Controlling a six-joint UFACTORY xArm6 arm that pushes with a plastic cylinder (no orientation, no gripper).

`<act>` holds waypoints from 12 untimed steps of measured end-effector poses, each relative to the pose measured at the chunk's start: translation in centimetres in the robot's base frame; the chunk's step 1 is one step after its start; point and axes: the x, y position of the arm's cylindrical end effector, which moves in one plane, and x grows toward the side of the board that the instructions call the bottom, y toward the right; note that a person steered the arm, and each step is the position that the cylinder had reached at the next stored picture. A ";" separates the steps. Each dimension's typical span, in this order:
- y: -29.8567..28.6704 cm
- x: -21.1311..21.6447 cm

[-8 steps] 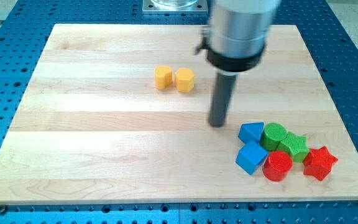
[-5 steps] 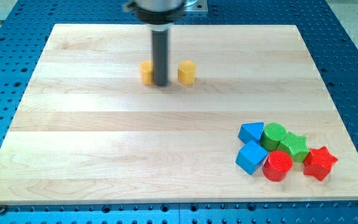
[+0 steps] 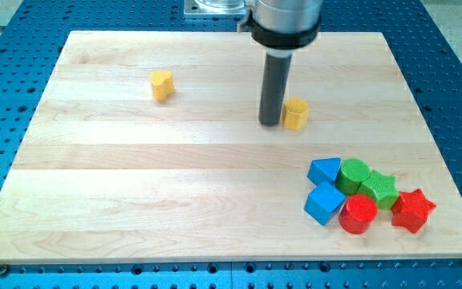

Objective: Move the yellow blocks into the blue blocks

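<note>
The two yellow blocks, side by side earlier, are now well apart: my tip (image 3: pixel 270 123) sits just left of the yellow hexagonal block (image 3: pixel 296 114), the yellow heart-shaped block (image 3: pixel 161 84) far left on the wooden worktop (image 3: pixel 135 201). No jaws exist. The blue triangular block (image 3: pixel 324 170) and blue cube (image 3: pixel 324 203) remain lower right.

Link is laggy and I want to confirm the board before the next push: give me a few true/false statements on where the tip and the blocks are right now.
1. My tip is just to the view's left of a yellow hexagonal block. True.
2. The two yellow blocks sit side by side, touching. False: the yellow heart-shaped block lies far off toward the view's left.
3. The blue triangular block and the blue cube lie in the cluster at the view's bottom right. True.
4. A yellow block already touches a blue one. False: both yellow blocks are well apart from the cluster.
5. The red star block is the cluster's rightmost piece. True.
</note>
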 end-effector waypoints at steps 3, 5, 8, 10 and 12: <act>7.3 5.0; 5.3 7.5; -2.5 7.4; -2.2 11.1; -2.6 11.1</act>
